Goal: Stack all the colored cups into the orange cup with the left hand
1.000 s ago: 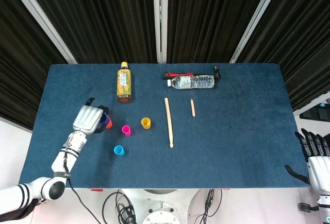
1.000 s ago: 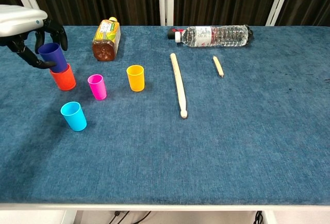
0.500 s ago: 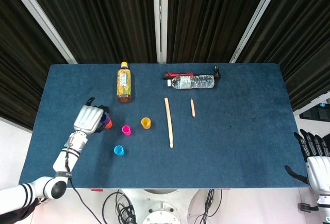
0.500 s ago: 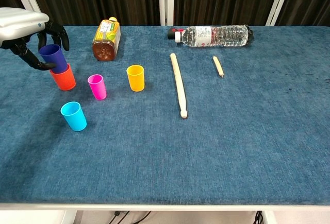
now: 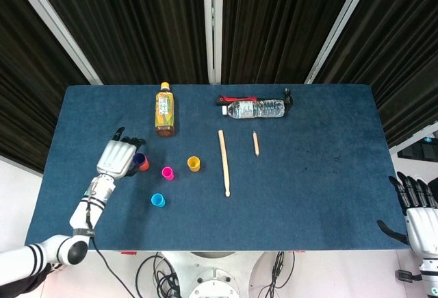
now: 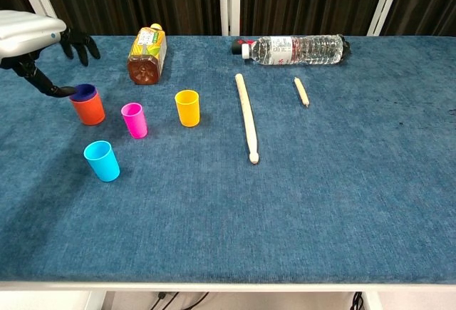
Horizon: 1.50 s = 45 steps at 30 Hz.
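The orange cup [image 6: 88, 110] [image 5: 144, 166] stands upright at the table's left, with a dark blue cup [image 6: 85, 93] [image 5: 139, 158] sunk deep inside it so that only its rim shows. My left hand [image 6: 32, 32] [image 5: 118, 157] hovers just left of the pair with its fingers spread, and the thumb tip lies at the blue rim. A pink cup [image 6: 134, 120] [image 5: 168, 172], a yellow cup [image 6: 188, 107] [image 5: 194, 164] and a cyan cup [image 6: 102, 160] [image 5: 158, 200] stand apart nearby. My right hand [image 5: 417, 209] hangs off the table's right edge, holding nothing.
A tea bottle [image 6: 147, 53] [image 5: 164, 109] lies behind the cups. A clear water bottle [image 6: 296, 48] [image 5: 255, 108] lies at the back centre. A long wooden stick [image 6: 246, 117] [image 5: 224, 162] and a short one [image 6: 301, 90] [image 5: 256, 143] lie mid-table.
The dark blue cup, held tilted over the orange cup before, has dropped down into it. My left hand's fingers have spread away from the cup. The right hand barely moved.
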### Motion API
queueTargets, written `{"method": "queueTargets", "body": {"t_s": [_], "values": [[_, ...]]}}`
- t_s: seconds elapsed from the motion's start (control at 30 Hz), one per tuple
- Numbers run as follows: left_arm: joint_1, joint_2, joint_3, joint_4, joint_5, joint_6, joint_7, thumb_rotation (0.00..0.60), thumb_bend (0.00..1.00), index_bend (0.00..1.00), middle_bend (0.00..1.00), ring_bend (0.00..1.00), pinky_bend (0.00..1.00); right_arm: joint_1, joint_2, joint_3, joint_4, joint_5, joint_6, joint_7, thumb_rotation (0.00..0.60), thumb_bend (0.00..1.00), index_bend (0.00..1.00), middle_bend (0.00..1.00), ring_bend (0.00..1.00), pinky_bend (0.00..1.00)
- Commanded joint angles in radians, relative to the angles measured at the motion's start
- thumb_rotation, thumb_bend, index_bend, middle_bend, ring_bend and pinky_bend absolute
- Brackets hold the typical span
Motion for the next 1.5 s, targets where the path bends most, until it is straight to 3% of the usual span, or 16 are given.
{"method": "queueTargets", "body": {"t_s": [0.03, 0.37, 0.63, 0.87, 1.2, 1.5], "values": [[0.005, 0.001, -0.002, -0.001, 0.037, 0.024, -0.017, 0.600, 0.26, 0.17, 0.18, 0.13, 0.02, 0.001, 0.000, 0.001, 0.000, 0.002, -0.002, 0.000, 0.600, 0.10, 0.00, 0.00, 0.00, 0.00], [-0.042, -0.006, -0.037, -0.085, 0.118, 0.034, 0.012, 0.600, 0.24, 0.17, 0.21, 0.16, 0.05, 0.005, 0.003, 0.000, -0.008, 0.004, -0.011, -0.005, 0.600, 0.10, 0.00, 0.00, 0.00, 0.00], [-0.173, -0.084, -0.072, -0.098, 0.047, -0.095, 0.138, 0.600, 0.22, 0.18, 0.21, 0.17, 0.05, -0.002, 0.005, -0.001, -0.007, 0.007, -0.001, 0.008, 0.600, 0.10, 0.00, 0.00, 0.00, 0.00], [-0.248, -0.150, -0.065, -0.035, -0.082, -0.175, 0.203, 0.600, 0.22, 0.19, 0.23, 0.22, 0.07, -0.007, 0.012, 0.004, 0.006, 0.005, 0.016, 0.039, 0.600, 0.10, 0.00, 0.00, 0.00, 0.00], [-0.286, -0.195, -0.045, 0.058, -0.159, -0.195, 0.210, 0.600, 0.22, 0.20, 0.23, 0.22, 0.08, -0.003, 0.008, 0.002, 0.023, 0.005, 0.008, 0.061, 0.600, 0.10, 0.00, 0.00, 0.00, 0.00], [-0.292, -0.223, -0.029, 0.115, -0.161, -0.189, 0.177, 0.600, 0.22, 0.30, 0.35, 0.37, 0.15, 0.001, 0.004, 0.003, 0.034, 0.016, -0.008, 0.069, 0.600, 0.10, 0.00, 0.00, 0.00, 0.00]]}}
